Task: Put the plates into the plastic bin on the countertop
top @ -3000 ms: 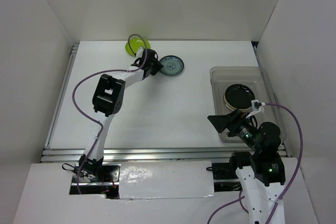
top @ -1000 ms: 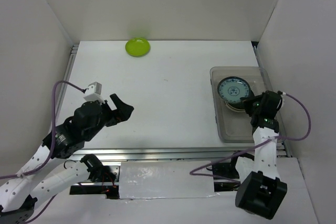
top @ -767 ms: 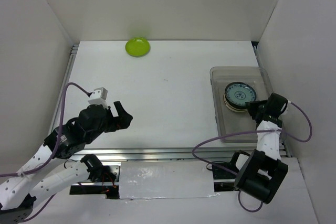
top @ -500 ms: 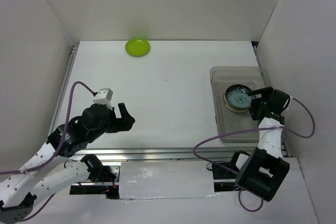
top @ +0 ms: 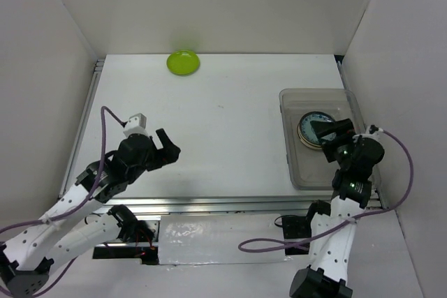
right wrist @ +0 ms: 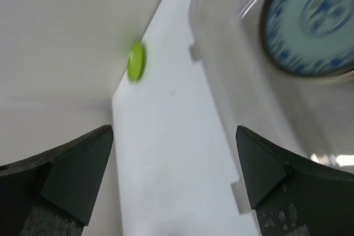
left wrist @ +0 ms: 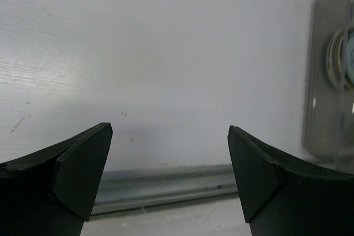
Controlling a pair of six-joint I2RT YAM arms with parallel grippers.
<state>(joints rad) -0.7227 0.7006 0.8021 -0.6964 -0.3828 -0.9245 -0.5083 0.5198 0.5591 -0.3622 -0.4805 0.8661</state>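
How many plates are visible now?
2. A lime green plate lies at the far edge of the countertop; a blue-patterned plate lies in the plastic bin, perhaps with others hidden beneath.

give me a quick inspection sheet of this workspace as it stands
surface: white countertop, matte, no spills seen
job's things: lime green plate lies at the far edge, outside the plastic bin; blue-patterned plate sits in the bin with a dark rim under it, count of plates beneath cannot be told
clutter: nothing seen
grippers: left end effector open and empty over the near left of the countertop; right end effector open and empty at the bin, beside the plate
cables: purple cables loop off both arms, not touching the plates
surroundings: white walls on three sides, metal rails along the edges
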